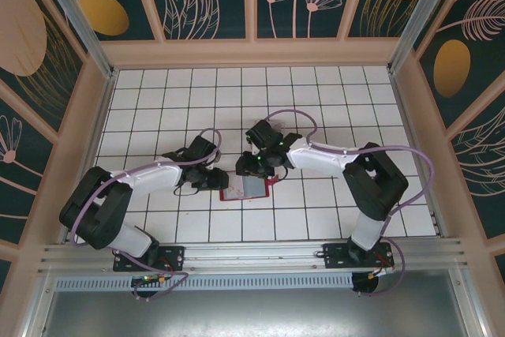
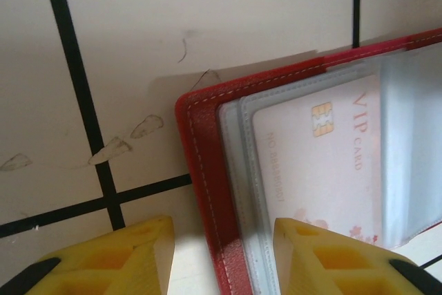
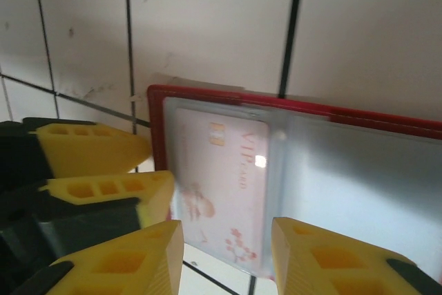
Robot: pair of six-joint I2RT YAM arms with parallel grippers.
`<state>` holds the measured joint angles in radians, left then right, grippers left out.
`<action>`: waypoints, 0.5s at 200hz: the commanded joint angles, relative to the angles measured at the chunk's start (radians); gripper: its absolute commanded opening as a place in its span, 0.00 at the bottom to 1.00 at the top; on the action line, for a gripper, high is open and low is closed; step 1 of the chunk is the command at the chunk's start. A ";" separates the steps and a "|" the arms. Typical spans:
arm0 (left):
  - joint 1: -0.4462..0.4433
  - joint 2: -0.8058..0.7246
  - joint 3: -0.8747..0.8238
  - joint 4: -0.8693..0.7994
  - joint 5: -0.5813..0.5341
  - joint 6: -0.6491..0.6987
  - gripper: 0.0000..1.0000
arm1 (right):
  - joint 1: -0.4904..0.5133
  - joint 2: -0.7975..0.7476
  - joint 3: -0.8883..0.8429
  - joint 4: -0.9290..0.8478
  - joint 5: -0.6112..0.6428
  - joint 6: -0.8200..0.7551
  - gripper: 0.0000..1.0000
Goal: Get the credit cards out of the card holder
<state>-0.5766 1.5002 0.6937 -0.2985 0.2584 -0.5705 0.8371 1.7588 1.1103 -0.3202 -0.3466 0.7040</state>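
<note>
Red folding card holder [image 1: 248, 189] lies open, left gripper [image 2: 222, 231] and right gripper [image 3: 226, 231] both slightly parted over its pink card [image 3: 221, 170].

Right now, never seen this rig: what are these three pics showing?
Two robot arms are bolted at the near edge of a white tiled table. The overhead picture looks down from behind them; the other two come from a camera on each wrist. A red folding card holder lies open, with a pale pink VIP card inside its clear sleeve. The yellow left pincer straddles the holder's red edge and the right pincer hovers over the card. Both are open, nothing held.
</note>
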 commanded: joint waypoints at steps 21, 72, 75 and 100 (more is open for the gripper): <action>-0.009 0.001 -0.026 -0.013 0.013 -0.010 0.43 | -0.010 0.060 0.002 0.071 -0.094 -0.025 0.38; -0.009 0.011 -0.032 -0.027 -0.005 -0.002 0.43 | -0.009 0.103 -0.002 0.093 -0.123 -0.022 0.38; -0.009 0.011 -0.031 -0.028 -0.005 -0.002 0.43 | -0.009 0.104 -0.003 0.095 -0.124 -0.021 0.38; -0.009 0.017 -0.032 -0.031 -0.007 0.001 0.43 | -0.009 0.118 -0.003 0.100 -0.130 -0.023 0.38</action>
<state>-0.5774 1.5002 0.6868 -0.2909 0.2546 -0.5701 0.8364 1.8526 1.1103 -0.2451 -0.4511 0.6899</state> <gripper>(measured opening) 0.429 0.377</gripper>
